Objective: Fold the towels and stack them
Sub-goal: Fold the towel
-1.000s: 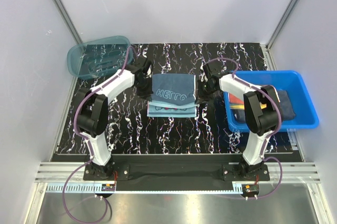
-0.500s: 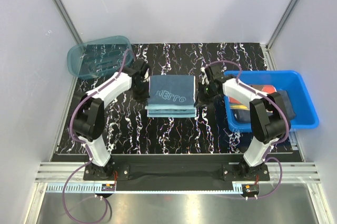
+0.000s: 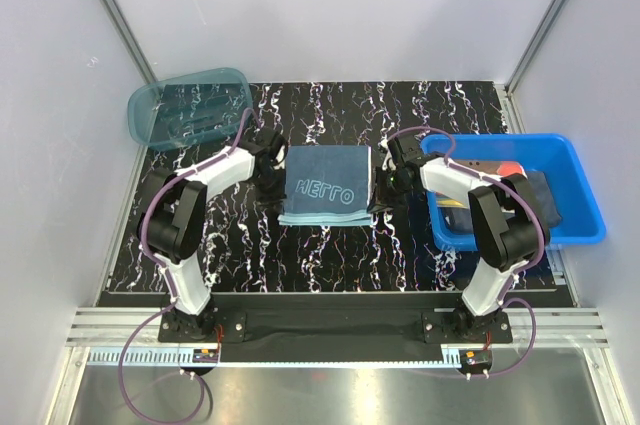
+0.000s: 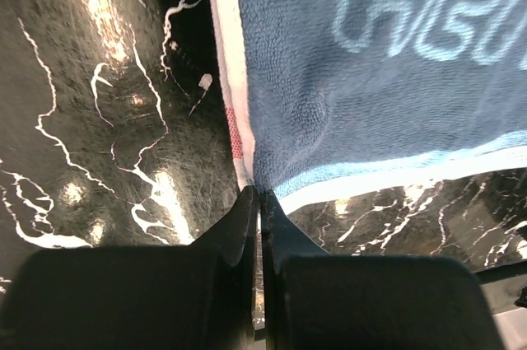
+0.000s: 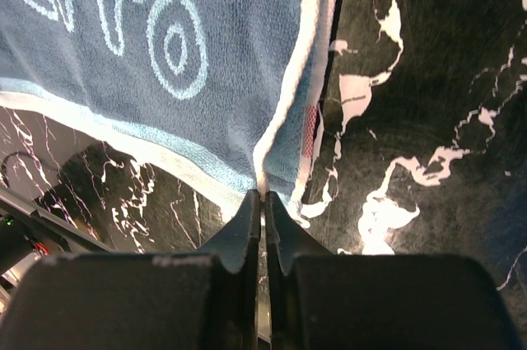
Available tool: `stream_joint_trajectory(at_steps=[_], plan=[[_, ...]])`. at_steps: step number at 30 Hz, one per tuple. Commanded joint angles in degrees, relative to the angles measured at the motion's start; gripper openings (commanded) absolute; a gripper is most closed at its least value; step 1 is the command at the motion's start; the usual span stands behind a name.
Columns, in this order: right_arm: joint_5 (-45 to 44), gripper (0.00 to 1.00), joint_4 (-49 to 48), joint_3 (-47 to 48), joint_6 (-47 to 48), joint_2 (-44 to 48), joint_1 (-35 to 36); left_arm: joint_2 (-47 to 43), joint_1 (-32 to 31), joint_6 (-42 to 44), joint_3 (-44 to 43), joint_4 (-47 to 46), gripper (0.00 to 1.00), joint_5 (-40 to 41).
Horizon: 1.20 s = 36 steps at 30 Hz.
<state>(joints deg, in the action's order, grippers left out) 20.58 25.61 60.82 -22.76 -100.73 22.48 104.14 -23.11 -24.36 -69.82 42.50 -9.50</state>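
A dark blue towel (image 3: 325, 183) with pale "HELLO" lettering lies folded at the middle of the table. A lighter teal and white layer shows along its near edge. My left gripper (image 3: 272, 185) is shut on the towel's near left corner, as the left wrist view shows (image 4: 257, 192), with the towel (image 4: 370, 78) spread ahead. My right gripper (image 3: 383, 191) is shut on the near right corner (image 5: 262, 195) of the towel (image 5: 123, 37). More towels, a dark grey-blue one (image 3: 547, 193) and an orange-red one (image 3: 505, 167), lie in the bin.
A rigid blue plastic bin (image 3: 590, 207) stands at the right, close to my right arm. A teal mesh-sided basket (image 3: 185, 107) sits at the back left corner. The black marbled mat (image 3: 330, 245) covers the table.
Both grippers have drawn the towel's top layer toward the near edge. It now covers most of the lower layer and lies flatter.
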Motion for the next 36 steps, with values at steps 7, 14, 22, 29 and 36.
stream_joint_trajectory(at_steps=[7, 14, 22, 29, 36], plan=[[-2.2, 0.00, -2.8, -1.4, 0.3, -1.0, 0.5, -1.1, 0.1, 0.4, 4.0, -3.2, 0.00, -1.9], [-4.1, 0.00, -2.0, -2.5, 1.0, -0.3, 0.5, -2.1, 0.0, 0.2, 5.4, -3.6, 0.03, -1.6], [-4.7, 0.00, -1.8, -2.9, 1.4, 0.8, 0.5, -3.2, -0.1, -0.2, 5.9, -3.7, 0.00, -0.9], [-6.9, 0.00, 0.9, -2.1, 2.5, 3.0, 0.5, -4.5, 0.0, -0.5, 5.0, -3.0, 0.00, -0.6], [-7.7, 0.00, 2.3, -1.5, 2.9, 4.8, 0.5, -7.9, -0.1, -2.2, 5.0, -4.0, 0.00, -3.9]])
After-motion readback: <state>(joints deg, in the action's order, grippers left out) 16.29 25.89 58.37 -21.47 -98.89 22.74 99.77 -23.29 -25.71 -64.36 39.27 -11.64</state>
